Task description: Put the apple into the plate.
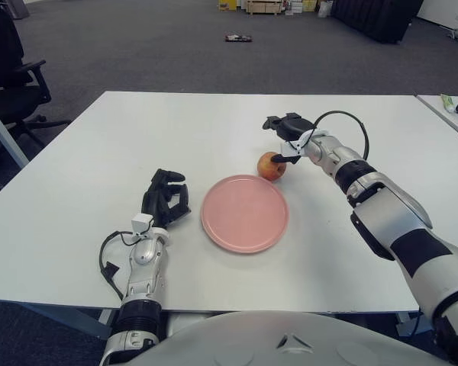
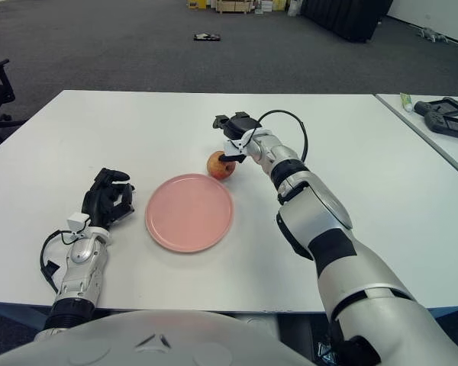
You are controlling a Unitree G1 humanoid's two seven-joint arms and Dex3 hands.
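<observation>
A red-yellow apple (image 1: 272,165) sits on the white table (image 1: 137,130), just beyond the far right rim of the pink plate (image 1: 244,213). The plate holds nothing. My right hand (image 1: 276,142) hovers at the apple's right and back. Its fingers are spread, with the upper fingers (image 1: 278,122) above and behind the fruit and the thumb tip against its right side. My left hand (image 1: 166,198) shows left of the plate, fingers curled on nothing.
A black office chair (image 1: 8,69) stands off the table's left. A second table at the far right carries a green tube (image 1: 447,101) and a black device (image 2: 443,114). A small dark object (image 1: 239,38) lies on the carpet beyond.
</observation>
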